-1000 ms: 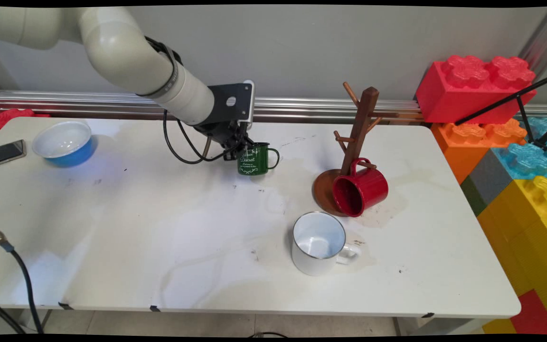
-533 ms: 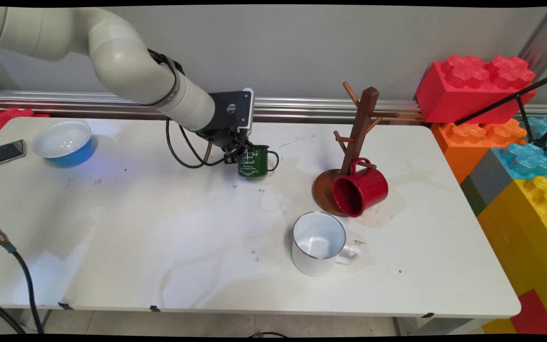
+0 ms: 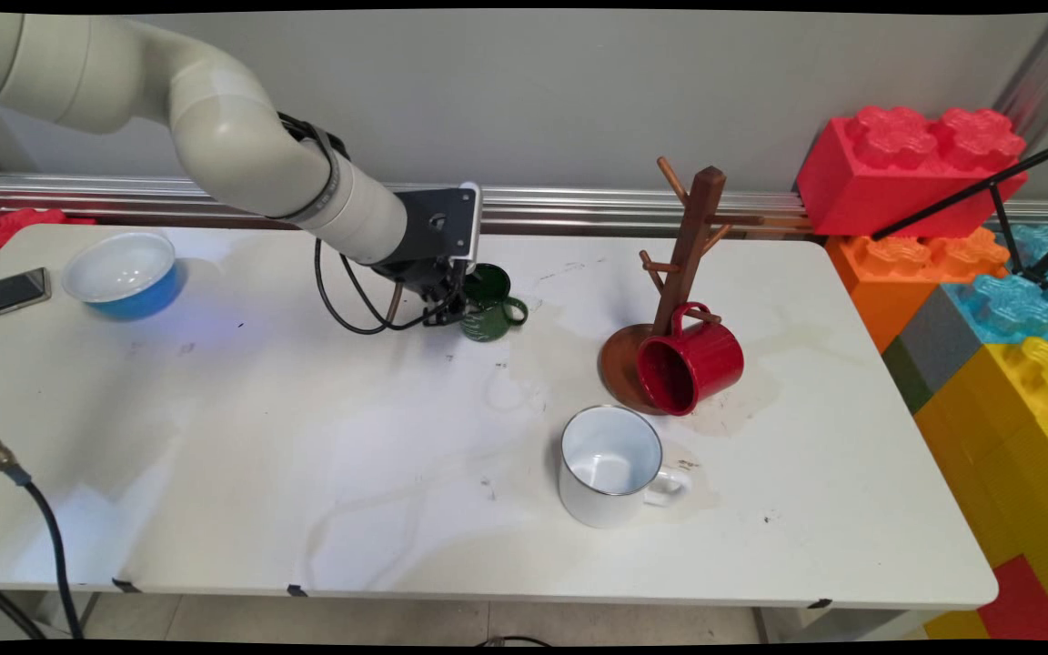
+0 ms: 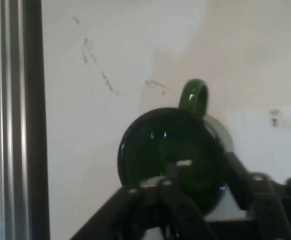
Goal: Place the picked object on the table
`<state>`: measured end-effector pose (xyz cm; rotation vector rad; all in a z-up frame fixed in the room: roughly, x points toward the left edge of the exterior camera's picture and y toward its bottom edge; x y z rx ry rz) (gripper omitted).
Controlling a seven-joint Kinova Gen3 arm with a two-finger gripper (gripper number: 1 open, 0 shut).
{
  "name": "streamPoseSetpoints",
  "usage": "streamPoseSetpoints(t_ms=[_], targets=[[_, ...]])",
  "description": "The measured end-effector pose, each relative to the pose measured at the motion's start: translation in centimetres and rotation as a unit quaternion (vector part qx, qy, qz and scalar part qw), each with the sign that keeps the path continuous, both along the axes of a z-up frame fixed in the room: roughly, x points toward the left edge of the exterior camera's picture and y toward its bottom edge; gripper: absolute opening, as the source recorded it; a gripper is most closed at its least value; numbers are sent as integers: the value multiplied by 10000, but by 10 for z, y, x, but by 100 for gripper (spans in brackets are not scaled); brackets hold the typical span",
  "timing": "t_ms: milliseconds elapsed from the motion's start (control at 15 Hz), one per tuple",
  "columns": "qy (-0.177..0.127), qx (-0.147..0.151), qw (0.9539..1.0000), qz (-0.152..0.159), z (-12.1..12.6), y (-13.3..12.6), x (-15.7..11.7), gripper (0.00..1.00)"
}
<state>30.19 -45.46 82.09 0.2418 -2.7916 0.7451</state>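
A small green mug is near the table's far middle, tilted so its dark mouth shows, handle pointing right. My gripper is shut on its rim from the left. In the hand view I look into the green mug, and my gripper has one finger inside it and the other outside its wall. The handle points away from the hand. I cannot tell whether the mug's base touches the table.
A wooden mug tree stands to the right with a red mug hanging on a low peg. A white mug stands nearer the front. A blue bowl and a phone lie far left. Big toy bricks flank the right edge.
The green mug stood upright with its white lettering showing; it is now tipped, the mouth visible and the lettering partly hidden. The hand has turned and shifted slightly back and left, keeping its hold.
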Motion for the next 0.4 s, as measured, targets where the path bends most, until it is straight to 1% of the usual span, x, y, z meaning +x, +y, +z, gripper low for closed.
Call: streamPoseSetpoints(t_ms=[400], targets=[[59, 148, 9999, 56, -5, 11, 4, 100]])
